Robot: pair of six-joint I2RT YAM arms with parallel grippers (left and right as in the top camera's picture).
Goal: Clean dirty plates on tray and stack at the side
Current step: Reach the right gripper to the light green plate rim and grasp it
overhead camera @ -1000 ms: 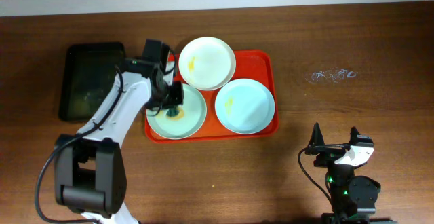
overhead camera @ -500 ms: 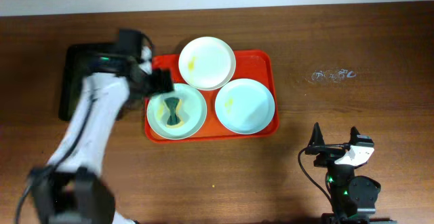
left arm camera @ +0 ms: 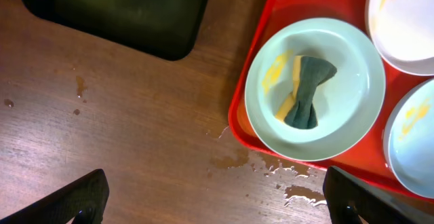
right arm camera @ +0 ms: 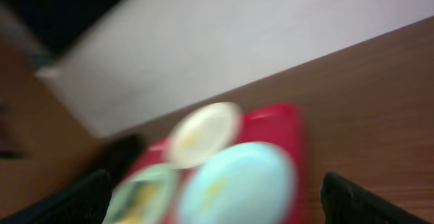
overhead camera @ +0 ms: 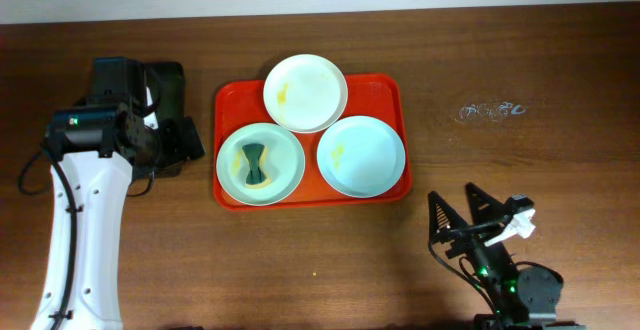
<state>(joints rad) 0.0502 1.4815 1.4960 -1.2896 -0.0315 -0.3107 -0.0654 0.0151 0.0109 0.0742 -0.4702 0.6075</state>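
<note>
Three plates sit on the red tray (overhead camera: 386, 90): a cream one (overhead camera: 305, 92) at the back, a pale green one (overhead camera: 281, 175) front left, a pale blue one (overhead camera: 361, 156) front right. All three show yellow smudges. A crumpled green-and-yellow sponge (overhead camera: 257, 163) lies on the green plate (left arm camera: 349, 108). My left gripper (overhead camera: 186, 142) hangs open and empty over bare table left of the tray (left arm camera: 239, 119). My right gripper (overhead camera: 458, 208) is open near the front right, well away from the tray. Its view is blurred but shows the blue plate (right arm camera: 237, 183) ahead.
A dark rectangular tub (overhead camera: 166, 78) stands left of the tray, partly under my left arm. Water drops (left arm camera: 298, 187) lie on the wood by the tray's left edge. A faint scuff mark (overhead camera: 490, 110) marks the table at the right.
My left gripper opened, left the sponge on the green plate, and drew back to the left, off the tray toward the tub. The right arm shifted and tilted slightly.
</note>
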